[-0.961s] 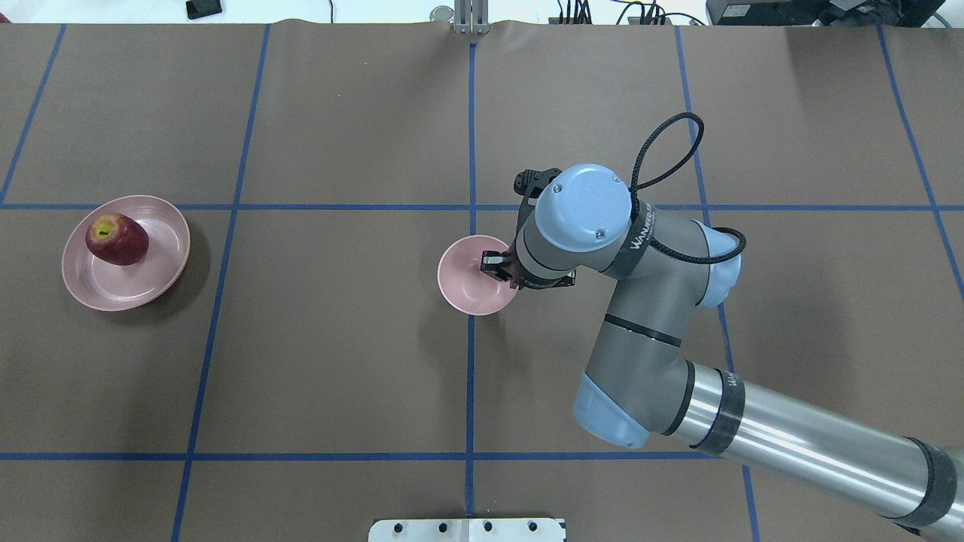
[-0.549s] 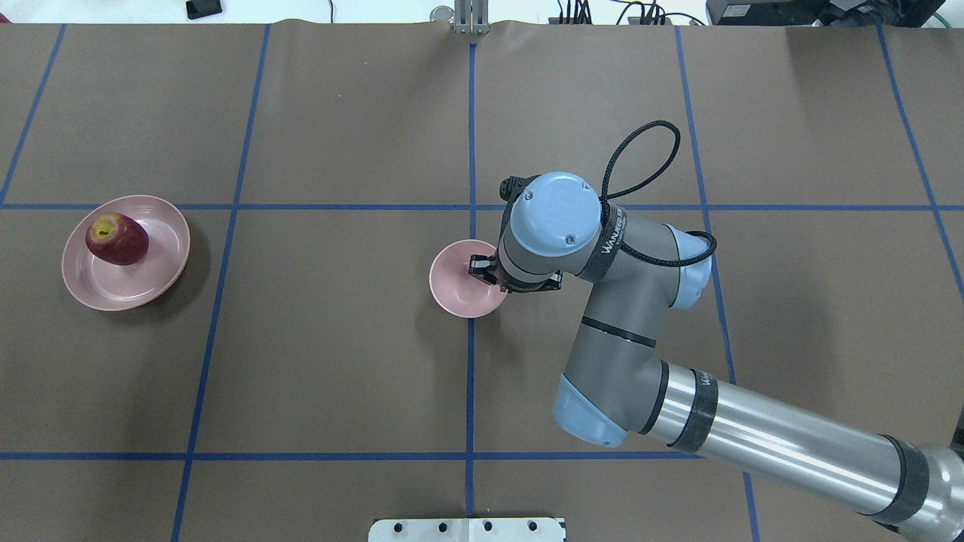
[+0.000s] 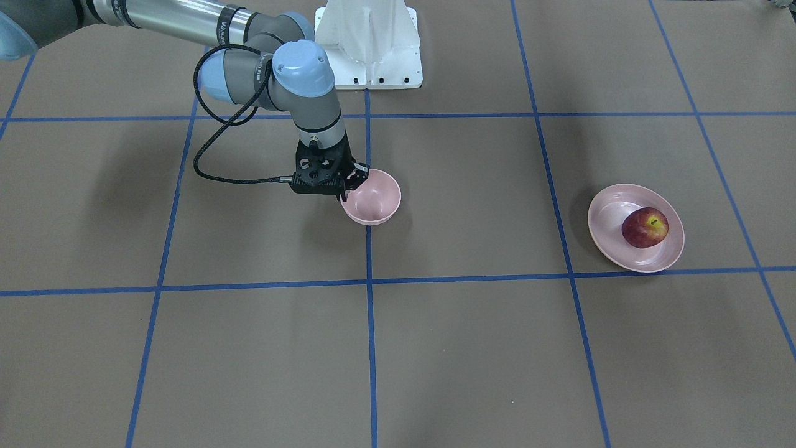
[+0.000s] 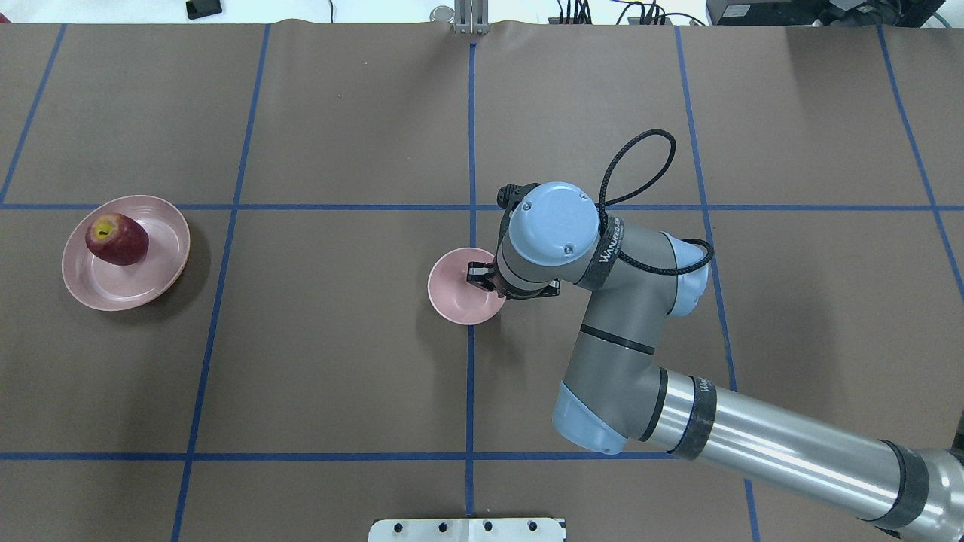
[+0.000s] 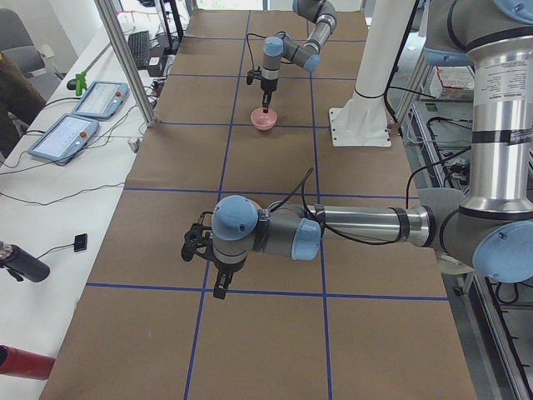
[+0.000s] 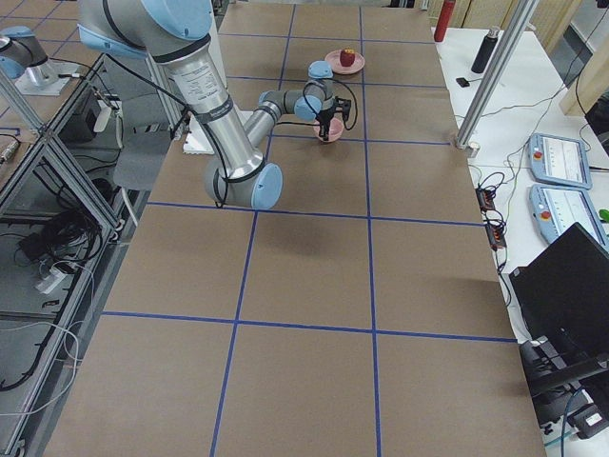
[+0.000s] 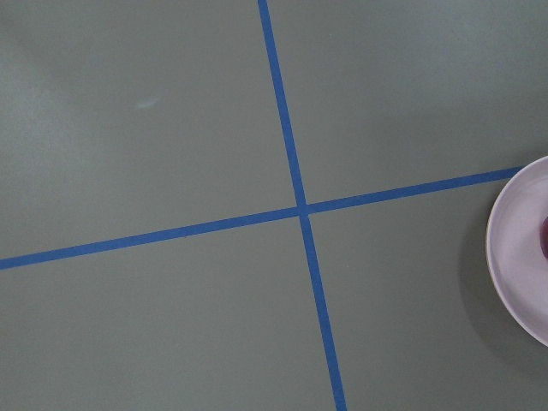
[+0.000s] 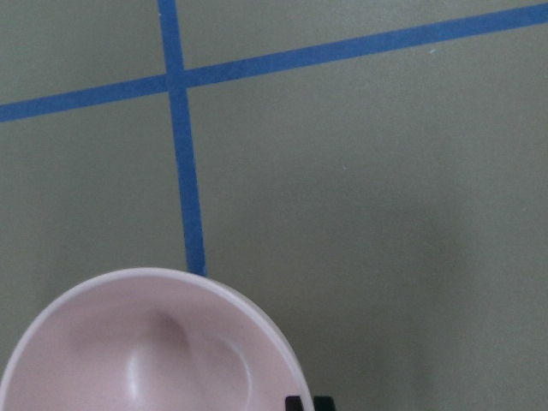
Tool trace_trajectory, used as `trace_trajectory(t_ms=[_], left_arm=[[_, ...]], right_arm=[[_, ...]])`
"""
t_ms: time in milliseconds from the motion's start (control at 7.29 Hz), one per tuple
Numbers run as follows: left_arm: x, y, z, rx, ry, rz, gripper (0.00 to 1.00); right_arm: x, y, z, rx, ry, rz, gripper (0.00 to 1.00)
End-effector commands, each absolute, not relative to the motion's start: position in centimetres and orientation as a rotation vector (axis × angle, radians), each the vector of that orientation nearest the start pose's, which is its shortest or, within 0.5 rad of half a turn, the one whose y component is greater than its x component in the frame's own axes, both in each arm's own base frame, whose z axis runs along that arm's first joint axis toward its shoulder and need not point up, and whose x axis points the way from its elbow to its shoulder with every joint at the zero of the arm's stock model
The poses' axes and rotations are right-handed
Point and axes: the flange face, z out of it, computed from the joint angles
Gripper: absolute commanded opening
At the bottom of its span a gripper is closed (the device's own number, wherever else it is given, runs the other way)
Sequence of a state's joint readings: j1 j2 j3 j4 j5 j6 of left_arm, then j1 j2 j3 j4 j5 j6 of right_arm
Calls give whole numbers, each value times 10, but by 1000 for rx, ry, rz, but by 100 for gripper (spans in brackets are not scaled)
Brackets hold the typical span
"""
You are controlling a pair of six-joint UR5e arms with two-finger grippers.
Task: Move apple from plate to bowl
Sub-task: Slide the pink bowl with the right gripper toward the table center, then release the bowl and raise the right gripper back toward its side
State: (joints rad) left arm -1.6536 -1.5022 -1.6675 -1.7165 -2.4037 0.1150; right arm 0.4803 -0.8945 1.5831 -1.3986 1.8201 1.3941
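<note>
The right gripper [image 4: 480, 275] had its fingers closed on the rim of the small pink bowl [image 4: 454, 293], gripping the edge nearest its own arm. The dark-red apple [image 4: 117, 239] sat on the wide pink plate [image 4: 147, 280], well apart from the bowl on the robot's left of it. The left gripper [image 5: 219, 287] hung over the brown table [image 4: 339, 361], also well away from the bowl. Whether its fingers were open or closed could not be told.

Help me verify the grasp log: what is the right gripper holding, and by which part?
The right gripper holds the bowl by its rim, its fingers straddling the wall.
</note>
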Motion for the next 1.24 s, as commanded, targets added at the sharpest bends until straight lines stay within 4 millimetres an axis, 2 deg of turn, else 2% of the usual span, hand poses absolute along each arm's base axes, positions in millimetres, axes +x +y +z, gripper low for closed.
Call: trace_trajectory(t_ms=[0, 137, 275, 412, 549, 686, 824, 961, 1098], left_arm=[[-99, -467, 623, 247, 810, 104, 100], [-99, -468, 620, 252, 812, 104, 100], [-98, -471, 614, 262, 818, 109, 100], [-96, -484, 594, 286, 869, 119, 99], [-91, -494, 571, 309, 872, 120, 99], [-59, -506, 538, 301, 881, 119, 99], [-22, -513, 505, 304, 861, 140, 99], [19, -514, 486, 286, 830, 142, 99], [59, -515, 479, 229, 846, 121, 99]], right_arm=[[-574, -423, 234, 65, -895, 184, 100], [-552, -436, 220, 83, -915, 197, 100], [-511, -463, 207, 60, -941, 205, 100], [-460, -494, 199, 53, -952, 169, 100], [-413, -523, 208, 65, -921, 133, 100], [-363, -552, 234, 92, -885, 84, 100], [-312, -573, 278, 106, -858, 19, 100], [-258, -585, 327, 121, -831, -42, 100], [-210, -587, 373, 126, -804, -87, 100]])
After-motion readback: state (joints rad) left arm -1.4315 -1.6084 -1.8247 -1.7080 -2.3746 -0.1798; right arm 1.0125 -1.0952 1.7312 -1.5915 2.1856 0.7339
